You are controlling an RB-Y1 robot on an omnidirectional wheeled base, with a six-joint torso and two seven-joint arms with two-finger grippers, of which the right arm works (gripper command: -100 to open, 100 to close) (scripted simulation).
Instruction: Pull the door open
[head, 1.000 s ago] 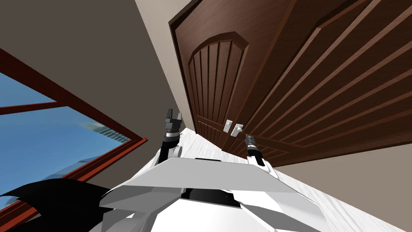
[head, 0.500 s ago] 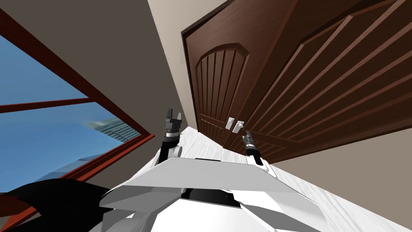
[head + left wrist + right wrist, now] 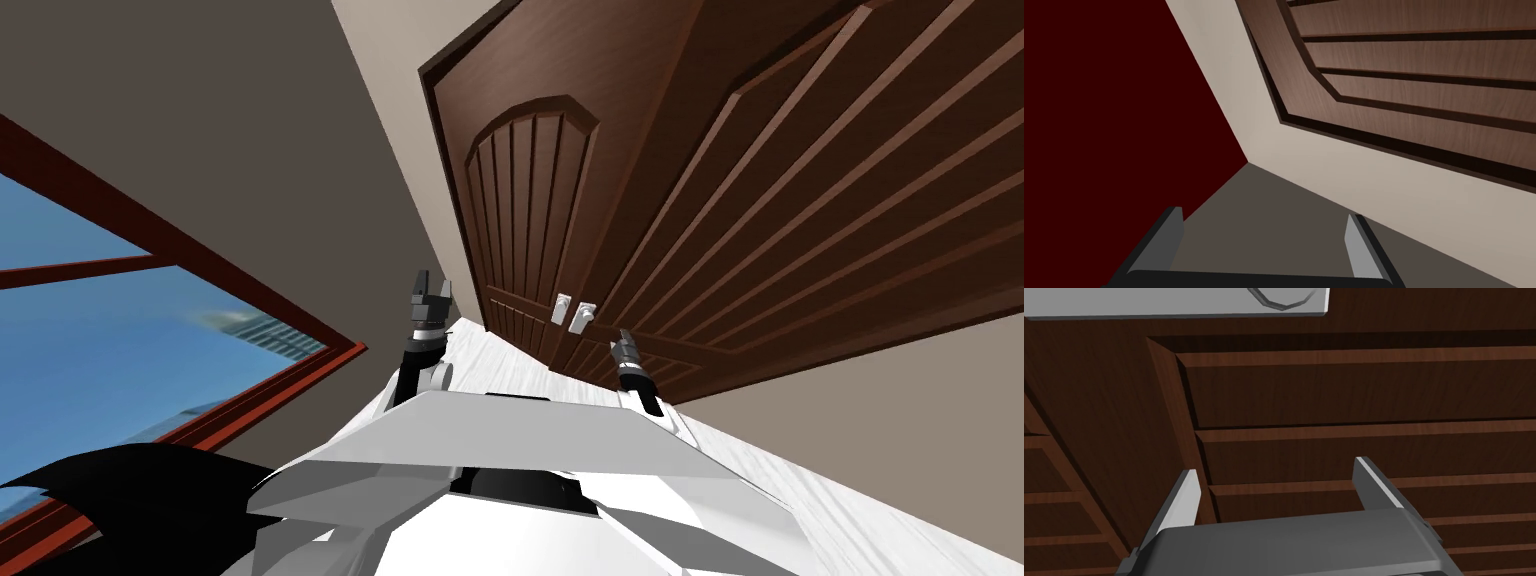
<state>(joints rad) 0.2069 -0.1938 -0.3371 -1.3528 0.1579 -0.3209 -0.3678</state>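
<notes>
We face a dark brown panelled double door (image 3: pixel 800 200), and both leaves are closed. Two light grey handle plates (image 3: pixel 571 313) sit side by side where the leaves meet.

Right arm: the right gripper (image 3: pixel 622 342) is raised toward the door, near the plates and just below the one on our right. In the right wrist view, the right gripper (image 3: pixel 1276 468) has its fingers (image 3: pixel 1186 500) apart, with nothing between them. They point at the grooved boards of the door (image 3: pixel 1349 388). The grey plate (image 3: pixel 1174 300) lies beyond the fingertips and apart from them. A curved part of the handle (image 3: pixel 1279 303) shows on it.

Left arm: the left gripper (image 3: pixel 430 292) is held up on our left, in front of the beige wall (image 3: pixel 400 120) beside the door frame. In the left wrist view its fingers (image 3: pixel 1358 245) stand apart and empty.

A window (image 3: pixel 120 330) with a red-brown frame is further to our left. The floor (image 3: pixel 500 360) at the foot of the door is white planking.
</notes>
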